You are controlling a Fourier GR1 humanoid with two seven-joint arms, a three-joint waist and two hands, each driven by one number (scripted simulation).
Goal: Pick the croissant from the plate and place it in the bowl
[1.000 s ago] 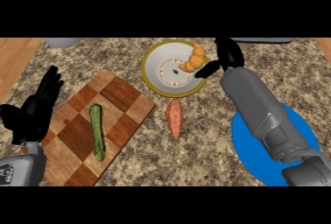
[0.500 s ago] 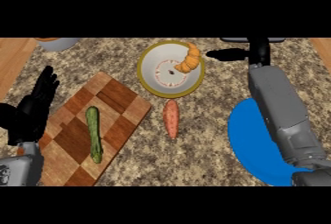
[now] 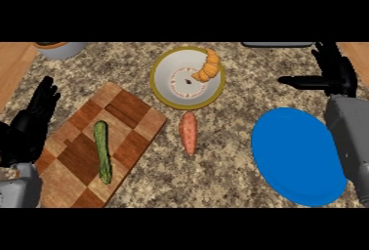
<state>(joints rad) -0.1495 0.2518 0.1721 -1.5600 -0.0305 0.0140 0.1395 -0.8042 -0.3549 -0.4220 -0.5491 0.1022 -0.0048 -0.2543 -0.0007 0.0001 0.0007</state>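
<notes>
No readable text, label, number or sign appears anywhere.

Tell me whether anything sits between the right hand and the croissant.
Nothing visible does. The croissant lies inside the bowl's upper right rim, and only bare counter separates it from the open right hand. The sweet potato lies below the bowl, off that path.

Speckled granite counter across most of view. Wooden surface at both upper corners. Checkered wooden cutting board at left. Even, flat lighting.
</notes>
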